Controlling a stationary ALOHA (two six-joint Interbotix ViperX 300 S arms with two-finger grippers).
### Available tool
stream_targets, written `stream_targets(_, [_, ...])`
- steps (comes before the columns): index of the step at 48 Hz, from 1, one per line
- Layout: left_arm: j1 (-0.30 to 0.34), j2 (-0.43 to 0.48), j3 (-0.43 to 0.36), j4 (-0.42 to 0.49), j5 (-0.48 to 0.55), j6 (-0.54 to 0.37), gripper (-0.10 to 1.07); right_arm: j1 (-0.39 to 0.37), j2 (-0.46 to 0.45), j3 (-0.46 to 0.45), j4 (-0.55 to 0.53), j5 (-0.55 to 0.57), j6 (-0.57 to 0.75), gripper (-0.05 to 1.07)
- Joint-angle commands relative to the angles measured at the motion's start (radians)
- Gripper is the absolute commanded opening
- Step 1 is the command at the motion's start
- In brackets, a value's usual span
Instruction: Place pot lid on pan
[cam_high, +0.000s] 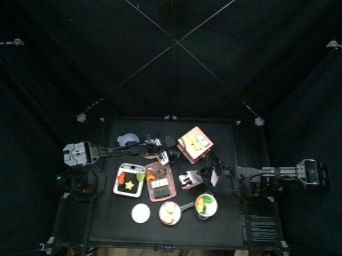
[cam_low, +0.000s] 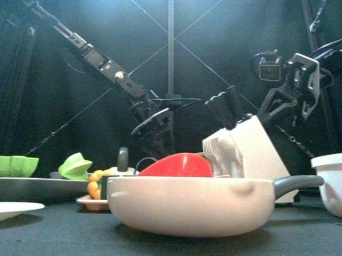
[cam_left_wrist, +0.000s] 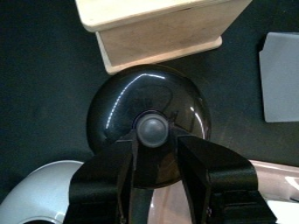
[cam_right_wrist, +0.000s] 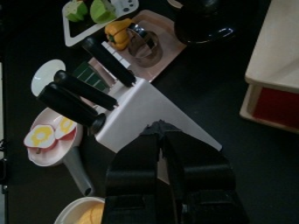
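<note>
Straddling the pot lid's knob (cam_left_wrist: 153, 129), your left end effector (cam_left_wrist: 156, 175) may or may not be gripping it; that cannot be told. The lid (cam_left_wrist: 149, 108) lies directly beneath; the right arm rests farther off.

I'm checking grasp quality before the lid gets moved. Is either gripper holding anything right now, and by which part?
The left gripper straddles the pot lid at its knob; whether it grips cannot be told. The right gripper holds nothing.

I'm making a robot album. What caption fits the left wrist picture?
The left claw straddles the knob of the dark pot lid, beside a wooden box.
</note>
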Motion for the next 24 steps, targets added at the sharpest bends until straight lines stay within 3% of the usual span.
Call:
stream_targets(1, [-0.018,-0.06,-0.018,0.005,0.017,-0.002,0.68,0.002,-0.005,-0.008,0.002,-0.003,-0.003,0.41])
stream_targets(12, [-0.094,-0.14,-0.031,0.005,0.094,-0.003,0.68,-0.002,-0.005,-0.006,-0.002,-0.003,-0.003,0.41])
stream_targets(24, [-0.232,-0.179,-0.044,0.005,0.193,-0.006,0.68,-0.002,-0.003,-0.005,-0.003,-0.003,-0.003,0.41])
